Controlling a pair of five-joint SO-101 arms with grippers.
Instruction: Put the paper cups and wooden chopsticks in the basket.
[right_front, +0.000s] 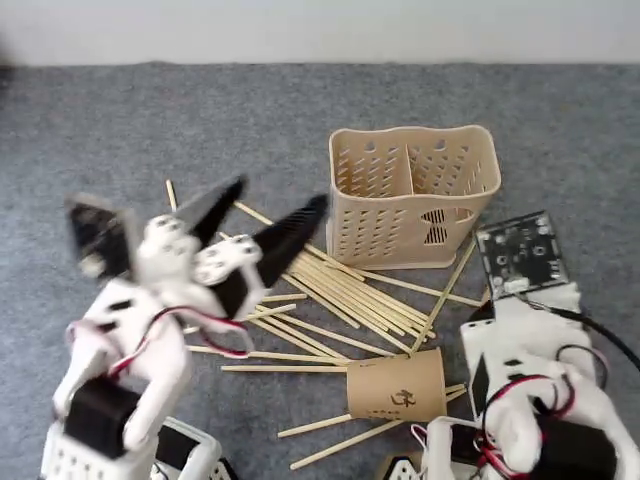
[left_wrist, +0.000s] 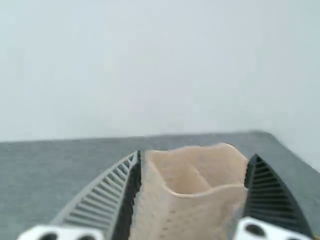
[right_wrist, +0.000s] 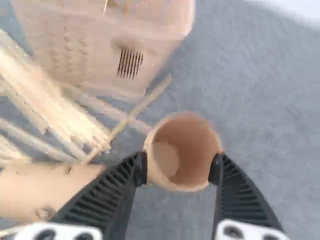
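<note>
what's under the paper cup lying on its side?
Several chopsticks stick out from beneath the paper cup on both sides, so it rests across them. Their middle stretches are covered; anything else underneath is hidden.

One basket (right_front: 413, 195), two paper cups (right_wrist: 182, 152), perhaps twenty-odd chopsticks (right_front: 340, 290).
</note>
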